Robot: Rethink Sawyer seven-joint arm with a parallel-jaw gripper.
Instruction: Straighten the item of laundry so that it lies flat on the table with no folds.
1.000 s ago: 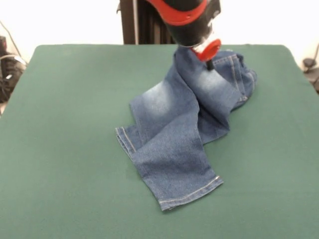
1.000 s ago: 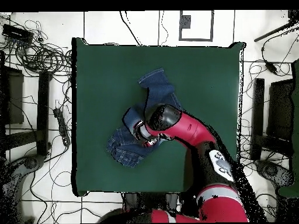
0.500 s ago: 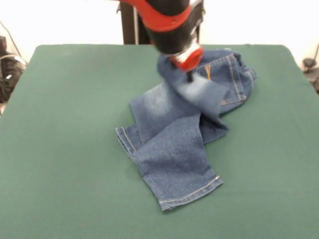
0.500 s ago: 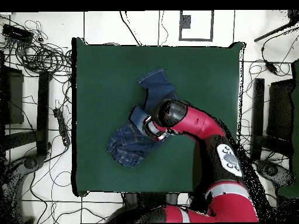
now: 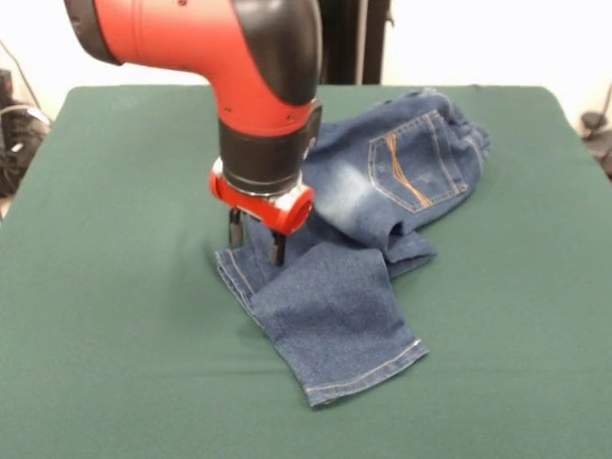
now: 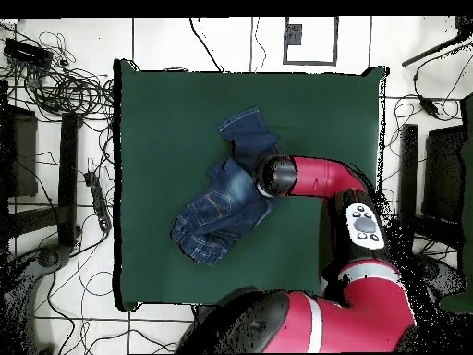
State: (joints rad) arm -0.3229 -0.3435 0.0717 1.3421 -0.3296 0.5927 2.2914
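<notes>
The item of laundry point(image 5: 382, 191) is a pair of small blue jeans lying crumpled right of the middle of the green table point(image 5: 115, 287). A back pocket with orange stitching point(image 5: 406, 172) faces up, and one leg point(image 5: 335, 330) runs toward the near edge over a folded layer. My gripper point(image 5: 256, 241) hangs at the jeans' left edge, low over the cloth, open with nothing between its fingers. In the overhead view the arm's wrist point(image 6: 275, 176) hides the gripper and sits at the right edge of the jeans point(image 6: 222, 211).
Green cloth of the table point(image 6: 157, 120) stretches wide on all sides of the jeans. Cables and stands point(image 6: 55, 92) lie on the floor beyond the table's edges.
My gripper has travelled from the jeans' far waist end to their left edge, nearer and lower. The fold it carried has dropped, and the back pocket now shows.
</notes>
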